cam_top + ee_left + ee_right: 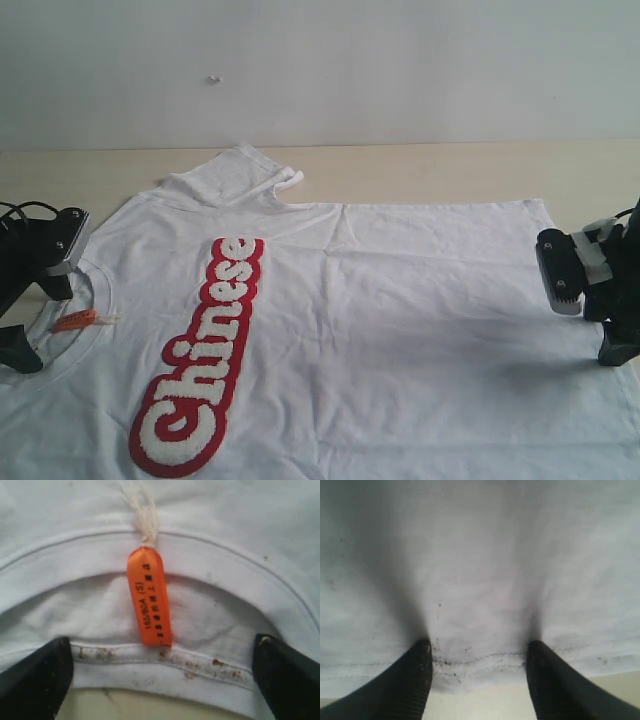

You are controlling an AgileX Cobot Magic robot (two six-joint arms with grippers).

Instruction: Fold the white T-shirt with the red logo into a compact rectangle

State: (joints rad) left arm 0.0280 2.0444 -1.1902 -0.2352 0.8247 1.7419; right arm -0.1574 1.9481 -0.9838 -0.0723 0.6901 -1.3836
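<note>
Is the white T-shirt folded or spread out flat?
Spread out: the white T-shirt lies flat, whole red logo showing; only one sleeve is rumpled.

1 white T-shirt (400, 320) w/ 1 red logo (200, 360), 1 orange tag (76, 320); 2 hands: left hand (160, 647), right hand (479, 649).

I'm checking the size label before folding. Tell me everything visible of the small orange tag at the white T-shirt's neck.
The small orange tag is a narrow, glossy, satin-like ribbon strip with a rounded top, printed in black "165/80A (S)" plus blurred characters. A white twisted thread ties it to the ribbed collar of the white T-shirt. It lies flat across the neck opening, its free end touching the collar's opposite, brown-speckled seam. The open left gripper straddles it without touching.
</note>
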